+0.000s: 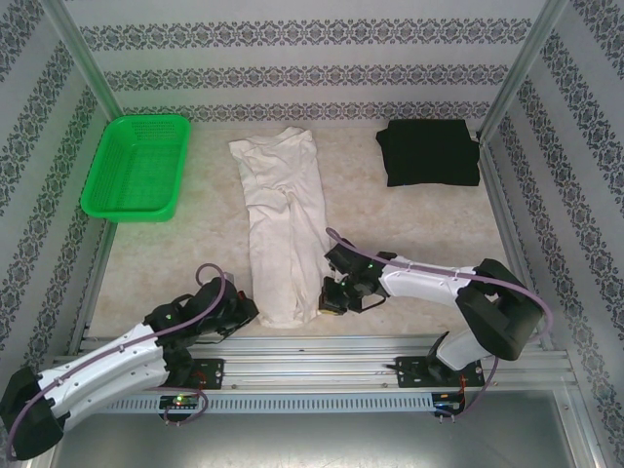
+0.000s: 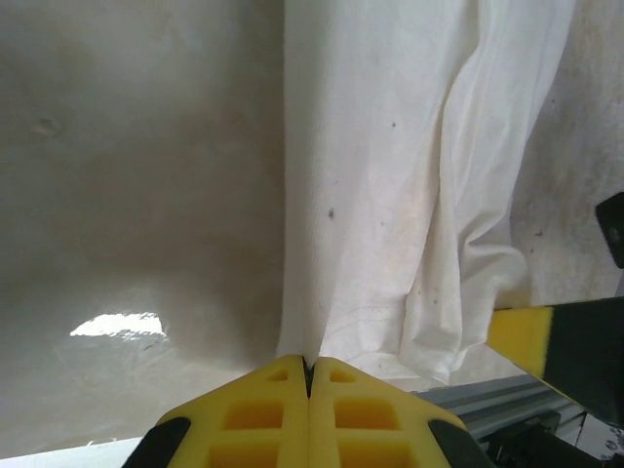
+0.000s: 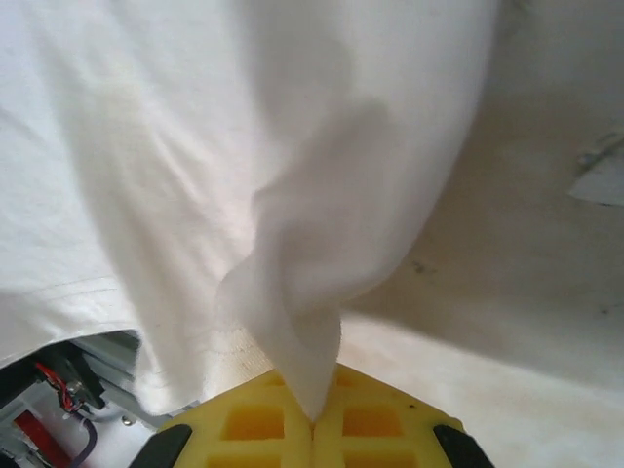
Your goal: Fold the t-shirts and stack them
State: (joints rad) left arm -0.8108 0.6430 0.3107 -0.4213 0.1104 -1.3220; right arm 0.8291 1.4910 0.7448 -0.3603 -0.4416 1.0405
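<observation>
Patterned walls point(image 1: 292, 58) close in a pale marbled table point(image 1: 409, 244). On it the white shirt point(image 1: 283, 224) lies as a long narrow strip down the middle, collar end far and hem end at the near edge. The black shirt point(image 1: 429, 151) sits already folded in the far right corner, well apart from it. A green basket point(image 1: 136, 166) stands at the far left.

The white shirt looks light, thin and limp. It will likely sag and crease wherever it is unsupported, so the two near hem corners are the sensible places to hold it, lifted evenly to keep the strip from twisting.

The left gripper point(image 2: 308, 363) has its yellow fingers pressed together at the hem's left corner, and the cloth edge appears nipped between the tips. The right gripper point(image 3: 314, 419) is clamped on a bunched fold at the right corner, with cloth draping up from its tips.
</observation>
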